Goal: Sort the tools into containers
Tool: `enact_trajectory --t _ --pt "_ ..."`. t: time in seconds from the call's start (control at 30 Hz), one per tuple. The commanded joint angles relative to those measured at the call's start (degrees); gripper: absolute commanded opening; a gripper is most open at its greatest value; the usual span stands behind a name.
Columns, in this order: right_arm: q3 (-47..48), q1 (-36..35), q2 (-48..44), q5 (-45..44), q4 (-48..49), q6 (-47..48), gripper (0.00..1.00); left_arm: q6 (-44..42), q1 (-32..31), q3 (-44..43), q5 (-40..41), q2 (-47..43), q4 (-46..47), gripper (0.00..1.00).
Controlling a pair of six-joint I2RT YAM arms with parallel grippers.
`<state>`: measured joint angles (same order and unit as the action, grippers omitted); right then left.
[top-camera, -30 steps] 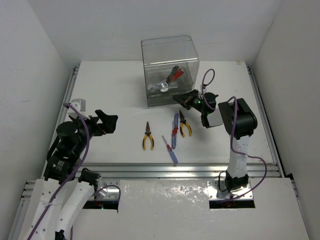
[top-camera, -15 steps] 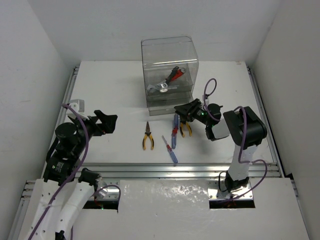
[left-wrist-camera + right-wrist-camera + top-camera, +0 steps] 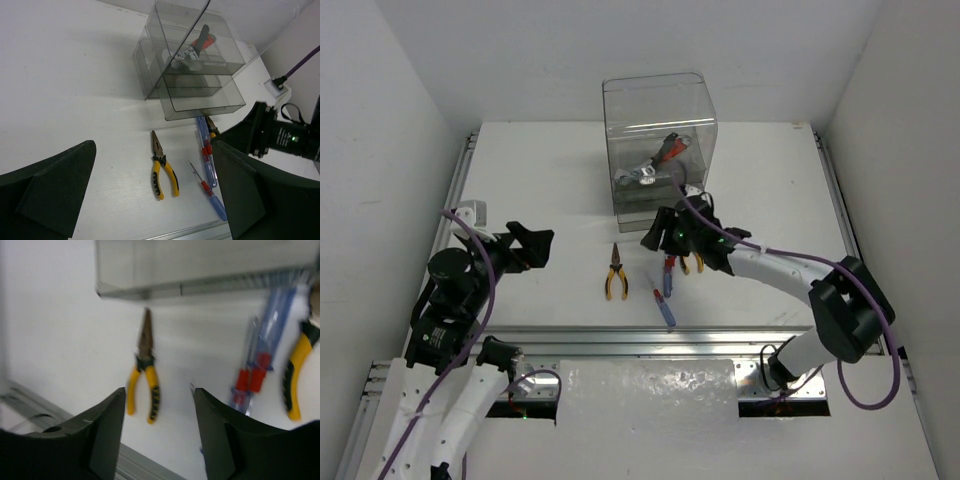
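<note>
The containers (image 3: 660, 135) are a smoky clear stacked unit at the table's back, with a red-handled wrench (image 3: 662, 158) inside. One pair of yellow-handled pliers (image 3: 615, 272) lies in front of it. To its right lie three red and blue screwdrivers (image 3: 668, 275) and a second pair of pliers (image 3: 693, 263). My right gripper (image 3: 658, 236) hovers low over the screwdrivers, open and empty. In the right wrist view the pliers (image 3: 144, 376) lie just ahead of the right gripper (image 3: 159, 395). My left gripper (image 3: 536, 243) stays open and empty at the left, well away from the tools.
A metal rail (image 3: 620, 335) runs along the table's near edge. White walls close in on both sides. In the left wrist view the containers (image 3: 192, 95) have a lower tray jutting forward, and the right gripper (image 3: 252, 135) shows at the right.
My right gripper went from shut to open. It swung from the containers' front right corner down and left, to above the screwdrivers. The left arm has not moved.
</note>
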<state>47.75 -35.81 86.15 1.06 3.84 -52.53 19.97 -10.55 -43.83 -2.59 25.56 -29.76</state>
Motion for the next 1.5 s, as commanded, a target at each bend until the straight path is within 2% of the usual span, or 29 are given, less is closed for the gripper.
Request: enact_trajectory --t 0.0,0.07,0.2,0.3,0.47,0.8,0.9,0.97,1.07,1.23,1.33,1.4,1.43,1.47 --pt "4.9 -6.1 1.7 -15.8 -23.9 7.6 0.56 -0.4 -0.3 -0.3 0.1 -1.0 2.5 1.0" --pt "6.4 -9.1 2.6 -18.4 -27.4 8.9 0.52 -0.4 -0.3 -0.2 0.1 -1.3 2.5 1.0" --pt "9.8 -16.1 6.1 -17.1 -33.3 15.0 0.52 -0.3 -0.3 -0.2 0.1 -1.7 2.5 1.0" --pt "11.2 -17.6 10.0 -15.9 -36.0 16.3 0.52 -0.3 -0.4 -0.1 -0.1 -1.8 2.5 1.0" --pt "10.1 -18.9 12.4 -13.5 -33.9 17.6 0.48 -0.3 -0.4 -0.1 -0.3 -2.1 2.7 1.0" --pt "11.0 -20.3 17.9 -9.6 -32.0 17.8 0.32 -0.3 -0.4 0.0 -0.1 -2.9 2.7 1.0" --pt "11.5 -21.0 18.2 -8.7 -32.4 17.5 0.16 -0.3 -0.4 0.0 0.0 -2.9 2.7 1.0" --pt "12.0 -22.2 17.0 -8.0 -32.2 17.5 0.04 -0.2 -0.4 0.0 0.0 -2.8 2.6 1.0" --pt "13.1 -22.9 12.1 -5.3 -32.2 18.2 0.0 -0.2 -0.4 0.0 0.0 -2.9 2.7 1.0" --pt "15.7 -21.1 -0.5 -7.7 -32.7 19.0 0.0 -0.2 -0.4 0.0 0.2 -2.8 2.6 1.0" --pt "14.5 -17.5 -6.4 -10.1 -27.1 14.1 0.0 -0.2 -0.4 0.0 0.5 -2.8 2.6 1.0" --pt "10.2 -14.7 -9.2 -12.7 -18.6 6.6 0.0 -0.1 -0.4 -0.1 0.6 -2.8 2.5 1.0" --pt "7.4 -11.7 -12.6 -13.7 -9.6 1.0 0.0 0.0 -0.4 -0.1 0.8 -2.8 2.4 1.0" --pt "4.8 -10.3 -14.3 -15.2 -5.5 -3.1 0.0 0.0 -0.4 -0.1 0.9 -3.0 2.3 1.0"
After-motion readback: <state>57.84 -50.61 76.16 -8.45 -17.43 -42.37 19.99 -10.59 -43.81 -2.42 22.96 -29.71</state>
